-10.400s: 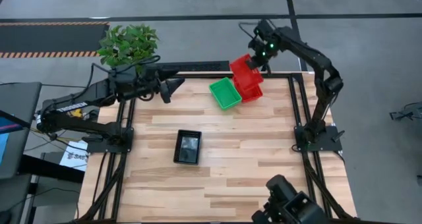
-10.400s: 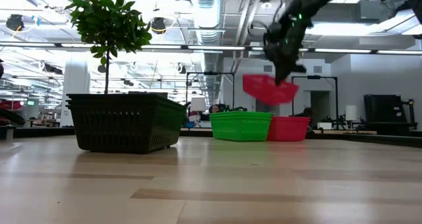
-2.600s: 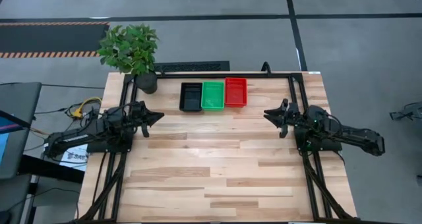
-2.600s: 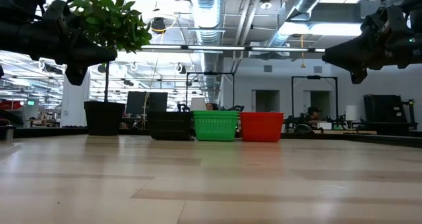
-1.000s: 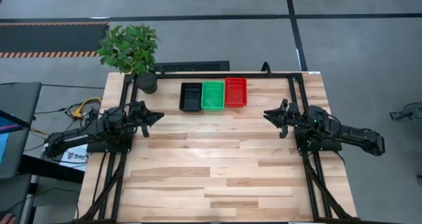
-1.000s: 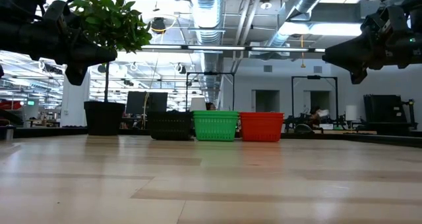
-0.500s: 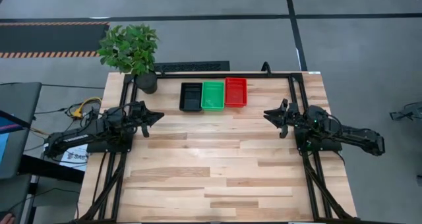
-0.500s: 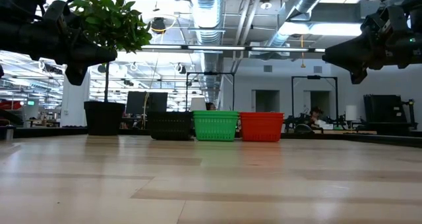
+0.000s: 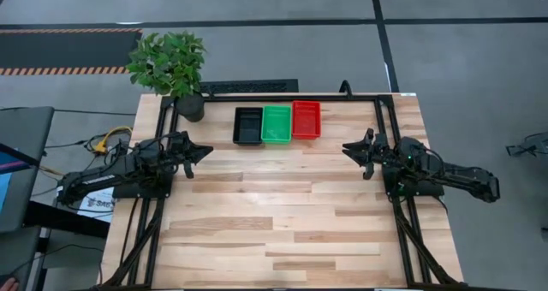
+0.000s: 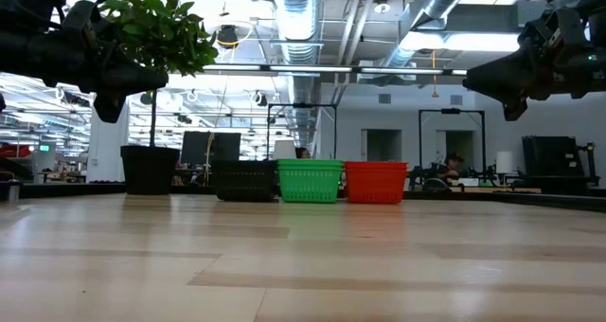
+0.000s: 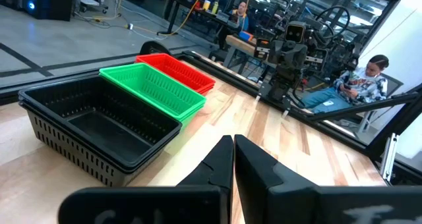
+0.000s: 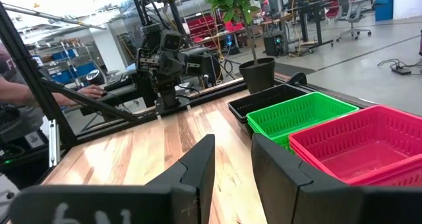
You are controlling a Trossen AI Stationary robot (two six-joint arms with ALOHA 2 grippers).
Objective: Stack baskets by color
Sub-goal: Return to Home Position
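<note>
Three basket stacks stand side by side near the table's far edge, bottoms on the wood: black point(image 9: 248, 126), green point(image 9: 276, 123) and red point(image 9: 306, 119). The left wrist view shows layered rims on the black stack point(image 11: 99, 128) and the green stack point(image 11: 155, 89). My left gripper point(image 9: 208, 150) hovers at the table's left side, shut and empty, pointing level toward the middle. My right gripper point(image 9: 345, 147) hovers at the right side, open with a small gap point(image 12: 232, 145) and nothing between its fingers. Both stand clear of the baskets.
A potted green plant point(image 9: 171, 62) stands at the far left corner beside the black stack. Dark frame rails point(image 9: 381, 128) run along the table's sides. Bare wood point(image 9: 274, 214) spreads over the middle and near half. People sit in the room beyond the table.
</note>
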